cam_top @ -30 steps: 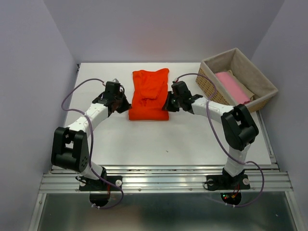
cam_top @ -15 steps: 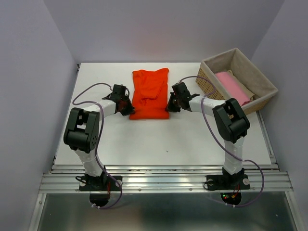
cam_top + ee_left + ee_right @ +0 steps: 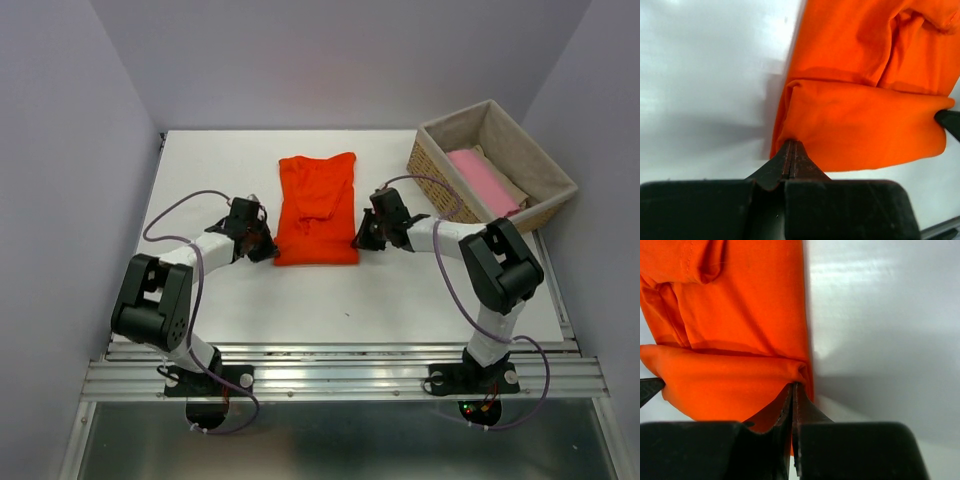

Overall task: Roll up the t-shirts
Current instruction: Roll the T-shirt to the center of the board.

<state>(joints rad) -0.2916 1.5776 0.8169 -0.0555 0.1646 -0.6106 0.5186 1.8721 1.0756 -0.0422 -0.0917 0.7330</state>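
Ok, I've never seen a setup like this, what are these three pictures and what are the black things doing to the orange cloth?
Two robot arms are bolted to a table. The wide picture looks down from above and behind them; the two close-ups come from a camera on each wrist. An orange shirt lies on the table, its near end folded over. The left hand and right hand are each shut on a near corner of that fold. At the far right, a basket holds a pink shirt.
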